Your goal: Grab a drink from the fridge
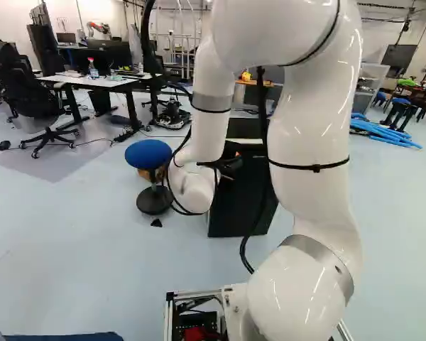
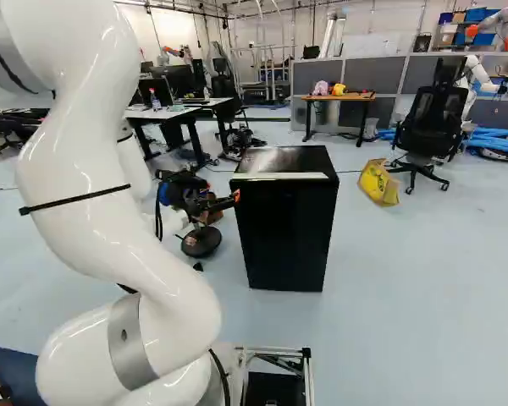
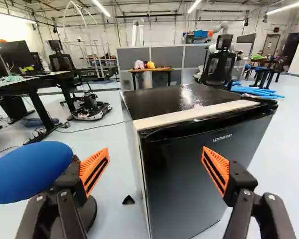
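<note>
In the right base view my gripper (image 2: 230, 201) is just left of the black fridge (image 2: 286, 224), near its upper front corner. The wrist view shows the gripper (image 3: 155, 169) open, its orange-padded fingers wide apart with nothing held. Ahead of it stands the fridge (image 3: 189, 174), its door shut and one front corner edge between the fingers' lines; I cannot tell the exact distance. In the left base view the arm partly hides the fridge (image 1: 238, 202). Drinks inside the fridge are hidden; a bottle (image 1: 93, 69) stands on a desk far off.
A blue-topped stool (image 3: 32, 169) stands beside the gripper, left of the fridge. Farther back are a desk (image 1: 103, 81), office chairs, a wooden table (image 2: 339, 97) and a yellow bag (image 2: 378, 183). Another robot (image 2: 478, 80) is at the far right back. A person's sleeve (image 2: 13, 372) shows near the base.
</note>
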